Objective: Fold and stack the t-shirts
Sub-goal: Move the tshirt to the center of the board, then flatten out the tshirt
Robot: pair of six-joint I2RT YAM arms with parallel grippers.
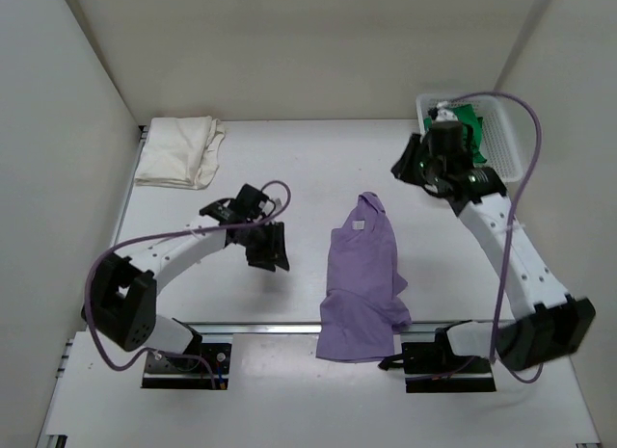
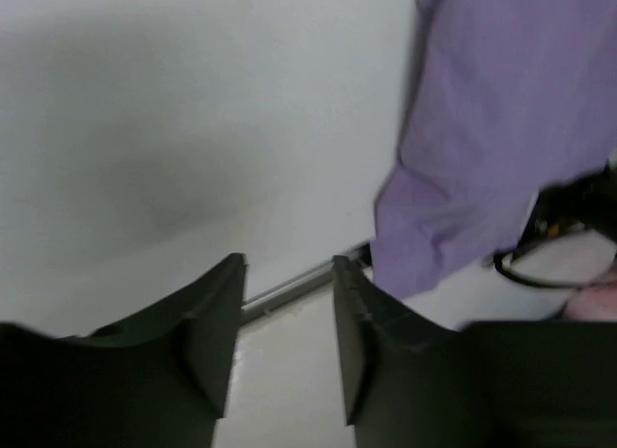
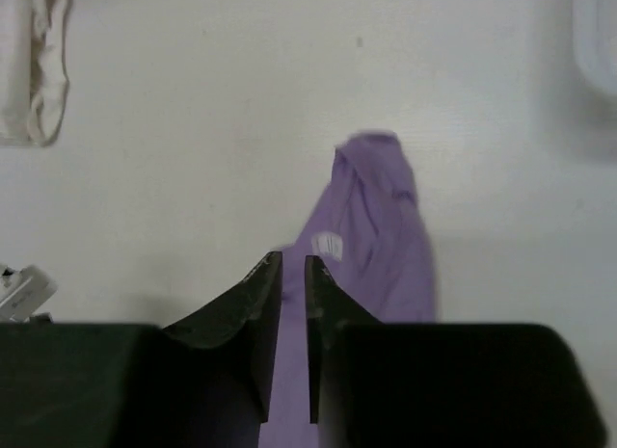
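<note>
Risk centres on the lavender shirt (image 1: 362, 270), which lies bunched in a long, narrow heap mid-table, its lower end draped over the near rail (image 1: 255, 326) between the arm bases. A pinch that catches several layers would likely give a crooked fold, and a pull from one side alone could drag the cloth off the edge or snag it on the rail. The left gripper (image 2: 289, 270) hovers just beside the shirt's left flank with its fingers spread and nothing between them. The right gripper (image 3: 293, 265) hangs high near the basket (image 1: 511, 130), its fingers parted only a sliver and holding nothing. The top view shows the cream shirt (image 1: 178, 151) folded at the far left and the green shirt (image 1: 470, 116) inside the basket. The left wrist view shows a black cable (image 2: 525, 270) close to the hem, another possible snag. The right wrist view alone resolves that narrow finger gap.
</note>
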